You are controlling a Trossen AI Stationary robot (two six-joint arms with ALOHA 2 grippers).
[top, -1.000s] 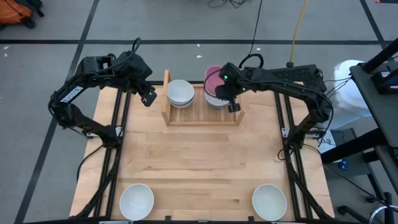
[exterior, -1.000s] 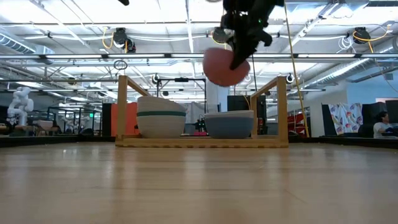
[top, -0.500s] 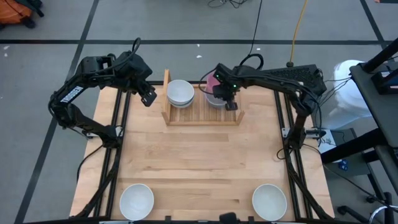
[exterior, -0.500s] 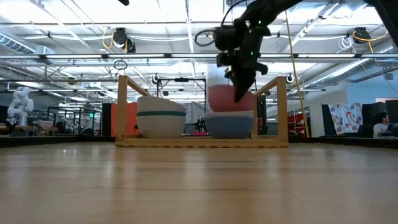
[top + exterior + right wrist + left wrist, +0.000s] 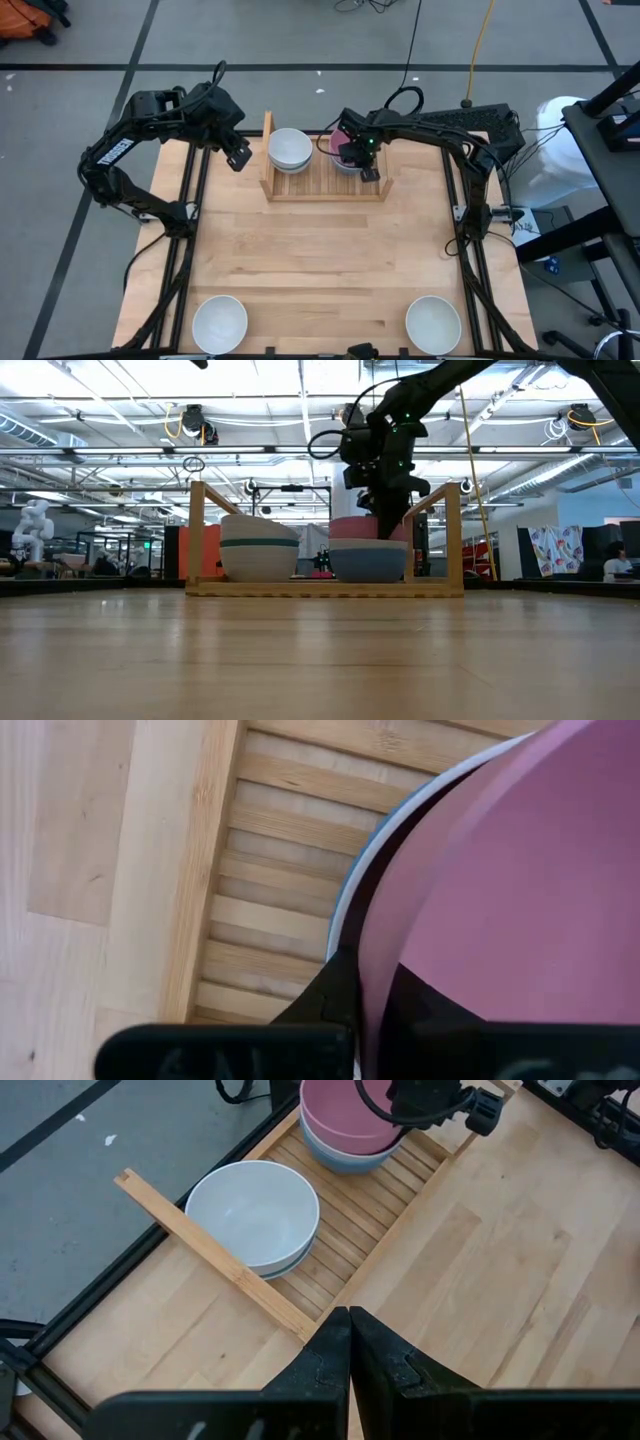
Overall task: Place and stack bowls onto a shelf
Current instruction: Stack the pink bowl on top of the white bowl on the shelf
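The pink bowl (image 5: 352,527) sits nested in the blue bowl (image 5: 368,561) on the right half of the wooden shelf (image 5: 325,186); it also shows in the left wrist view (image 5: 343,1110). My right gripper (image 5: 386,510) is shut on its rim. On the shelf's left half a white bowl (image 5: 290,147) tops a stack with a teal band (image 5: 259,544) showing in it. My left gripper (image 5: 238,158) hovers shut just left of the shelf, touching nothing. My right gripper holds the pink bowl by its rim (image 5: 372,935) on the side toward the table's near edge, one finger outside (image 5: 335,990) and one inside the bowl. It comes from above, pointing down. The bowl rests nearly level inside the blue bowl (image 5: 345,890).
Two white bowls stand near the table's near edge, one at the left (image 5: 219,322) and one at the right (image 5: 433,323). The shelf's upright side boards (image 5: 197,530) (image 5: 453,532) flank the stacks. Bare tabletop (image 5: 320,260) lies between the shelf and the near bowls.
My right gripper has come down over the shelf's right half, carrying the pink bowl. The bowl hung raised and tilted above the blue bowl a second ago; now it sits lowered into the blue bowl, nearly level. The gripper stays shut on its rim.
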